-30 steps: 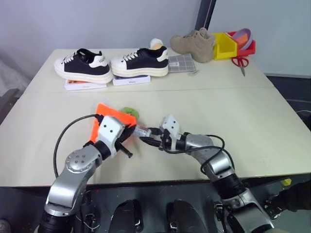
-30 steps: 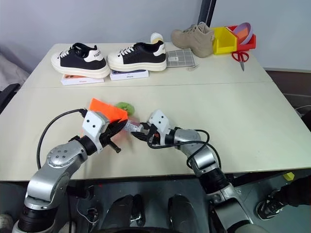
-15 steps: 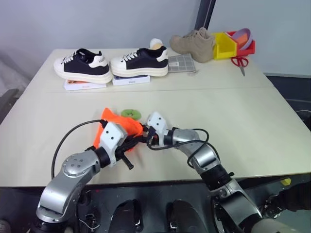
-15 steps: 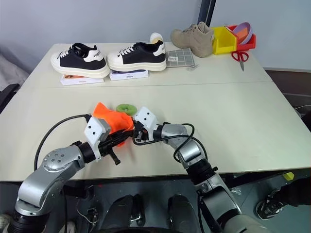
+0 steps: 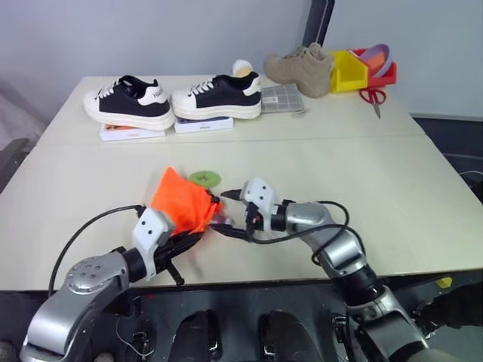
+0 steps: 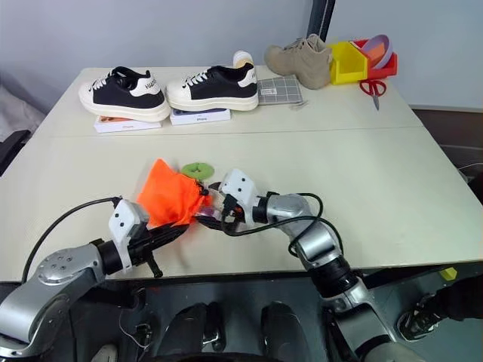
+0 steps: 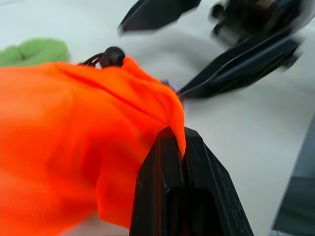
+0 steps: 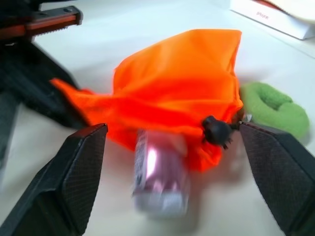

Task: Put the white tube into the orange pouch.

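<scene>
With the white tube (image 8: 160, 177) lying half under the mouth of the orange pouch (image 5: 181, 202), time to finish the insertion rather than call it done. Right gripper (image 5: 234, 213) spread wide and holding nothing, its two fingers (image 8: 81, 167) flanking the tube end, which pokes out of the fabric straight ahead of them. Left gripper (image 7: 181, 147) clamped tight on a fold of the pouch rim, lifting the cloth just above and in front of its own tips, right beside the tube. Green disc tag (image 5: 204, 178) sitting on the table (image 5: 317, 158) just past the pouch, on the far side from both grippers, cord bead (image 8: 216, 130) hanging at the mouth near the right fingertips.

Best handling, by judgement: keep that left pinch firm and the mouth raised, so the opening stays a tunnel and not a flat flap. Nudge the exposed tube end forward along its own length, or tip the mouth upward so the tube slides deeper. Watch the cord and bead, liable to snag a finger. Avoid dragging the pouch sideways: soft fabric, little weight, likely to roll the tube back out. Tube only partly covered so far, depth inside hard to tell.
</scene>
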You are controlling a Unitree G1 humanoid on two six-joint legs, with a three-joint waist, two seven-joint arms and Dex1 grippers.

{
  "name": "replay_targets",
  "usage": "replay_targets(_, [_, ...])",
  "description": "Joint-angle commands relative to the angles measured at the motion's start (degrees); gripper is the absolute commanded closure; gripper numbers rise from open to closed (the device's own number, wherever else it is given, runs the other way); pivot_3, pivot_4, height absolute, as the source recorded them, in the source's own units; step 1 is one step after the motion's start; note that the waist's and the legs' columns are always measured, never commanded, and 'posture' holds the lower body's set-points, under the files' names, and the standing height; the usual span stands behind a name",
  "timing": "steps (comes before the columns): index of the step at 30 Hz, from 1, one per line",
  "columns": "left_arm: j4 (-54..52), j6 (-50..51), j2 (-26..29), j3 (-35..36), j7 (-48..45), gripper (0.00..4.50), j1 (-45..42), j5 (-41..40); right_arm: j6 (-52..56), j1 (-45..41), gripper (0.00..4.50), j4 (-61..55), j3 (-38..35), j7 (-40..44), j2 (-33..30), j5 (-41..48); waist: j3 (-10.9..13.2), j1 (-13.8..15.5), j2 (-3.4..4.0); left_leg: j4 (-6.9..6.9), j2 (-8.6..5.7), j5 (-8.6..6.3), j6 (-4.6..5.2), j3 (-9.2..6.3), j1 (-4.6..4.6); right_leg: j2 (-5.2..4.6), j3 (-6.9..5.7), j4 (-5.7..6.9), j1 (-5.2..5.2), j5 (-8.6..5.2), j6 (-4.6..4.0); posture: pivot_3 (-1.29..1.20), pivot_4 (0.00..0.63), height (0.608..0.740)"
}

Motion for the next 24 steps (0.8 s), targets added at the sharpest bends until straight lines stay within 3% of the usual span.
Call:
replay_targets(1, [-0.6,-0.8,1.4,3.6,-1.7,4.5,2.1,-2.1,1.0,0.9,0.05,-4.3,-2.2,2.6,-3.0,2.7,0.0,-0.1,0.0,-0.05,-0.01,0.0,0.0,0.01,0.0,-0.02,0.01,-0.04,0.0,0.0,-0.01,0.0,0.15,0.74])
replay_targets(8, [1.8,-2.4,4.8,7.1,-4.9,4.5,5.8,-2.1,0.5,-2.2,0.05,1.1,-4.2,-0.6,-1.6,1.9,0.0,-0.3,0.0,-0.49,-0.02,0.16,-0.24,0.05,0.01,0.0,0.02,-0.06,-0.04,-0.1,-0.3,0.0,0.15,0.74])
replay_targets(13, [1.8,-2.0,4.4,7.1,-5.7,4.5,5.0,-4.7,0.3,-9.6,0.05,15.1,-5.6,-11.1,6.6,-1.5,0.0,-1.2,0.0,-0.48,-0.02,0.19,-0.28,0.04,0.01,0.01,0.0,-0.02,-0.02,-0.12,-0.34,0.0,0.15,0.74])
replay_targets(16, [1.5,-1.7,4.6,7.1,-5.9,3.64,4.8,-6.0,-1.0,-12.5,0.0,20.6,-6.5,-14.5,10.2,-2.1,0.0,-1.4,0.0,-0.5,-0.03,0.27,-0.4,0.04,0.0,0.02,-0.02,-0.02,0.01,-0.11,-0.32,0.0,0.15,0.74])
replay_targets(20, [2.0,-1.1,3.9,8.7,-4.3,1.61,3.5,-8.1,-1.5,-16.7,0.0,28.4,-7.8,-17.8,14.7,-2.1,0.0,-1.5,0.0,-0.5,-0.03,0.38,-0.5,0.06,0.0,0.09,-0.02,0.02,0.01,-0.09,-0.28,0.0,0.15,0.74])
replay_targets(24, [1.1,1.6,4.2,11.0,-4.3,1.61,3.6,-12.9,-1.0,-20.1,0.0,35.1,-8.6,-19.5,18.1,-2.2,0.0,-1.6,-0.01,-0.5,-0.02,0.49,-0.51,0.06,0.03,0.14,-0.03,0.08,0.02,0.0,-0.1,0.0,0.15,0.74])
